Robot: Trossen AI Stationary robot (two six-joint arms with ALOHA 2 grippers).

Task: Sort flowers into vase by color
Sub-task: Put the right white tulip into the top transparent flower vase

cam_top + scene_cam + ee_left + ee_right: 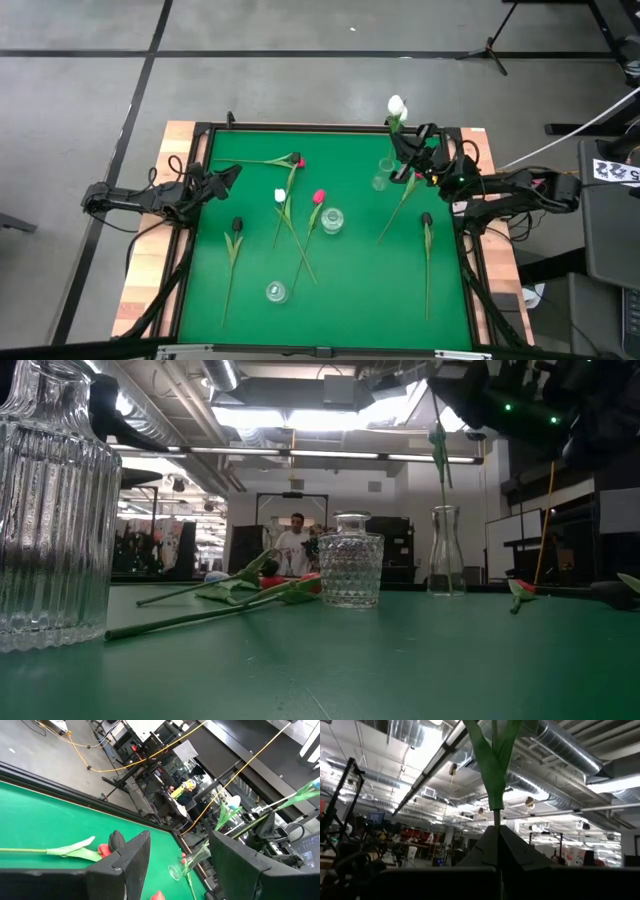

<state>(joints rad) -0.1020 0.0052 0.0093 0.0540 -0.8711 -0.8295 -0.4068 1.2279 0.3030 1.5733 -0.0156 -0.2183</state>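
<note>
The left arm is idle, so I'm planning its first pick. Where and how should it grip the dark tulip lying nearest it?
Grip the dark tulip mid-stem, below its head, where the stem is bare on the green table. It lies flat, running roughly near-to-far, so the left gripper should probably descend from straight above, fingers straddling the stem crosswise. The right gripper holds the white tulip.

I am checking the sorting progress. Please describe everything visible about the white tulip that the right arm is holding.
The white artificial tulip has a small white head and a thin green stem with long leaves. The right gripper holds it upright by the stem, fingers shut on it, near the table's far right edge. It hangs above the tall narrow clear glass vase, stem end not yet inside.
</note>
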